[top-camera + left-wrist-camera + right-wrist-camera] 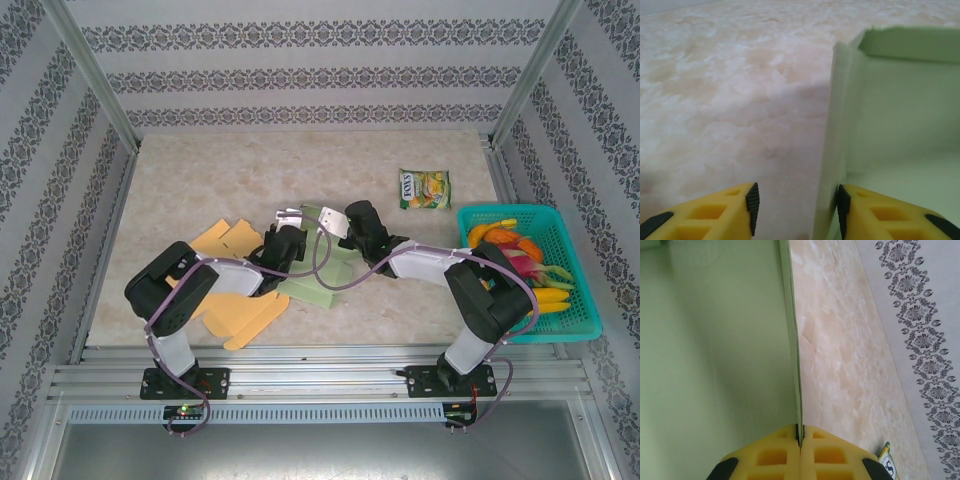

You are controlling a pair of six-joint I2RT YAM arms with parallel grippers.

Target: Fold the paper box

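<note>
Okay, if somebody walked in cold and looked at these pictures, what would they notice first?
Mid-table lies a partly folded pale green paper box. The right pincer is clamped on one of its thin walls, while the left pincer stands open astride a wall edge. At the table's right edge sits a turquoise plastic basket of bright fruit.

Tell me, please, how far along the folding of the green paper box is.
Done: two walls of the green paper box stand upright, meeting at a corner. In hand: the right hand is shut on one wall's edge; the left hand is open astride a wall. Left: part of the sheet lies flat on the table, so closing it remains.
</note>
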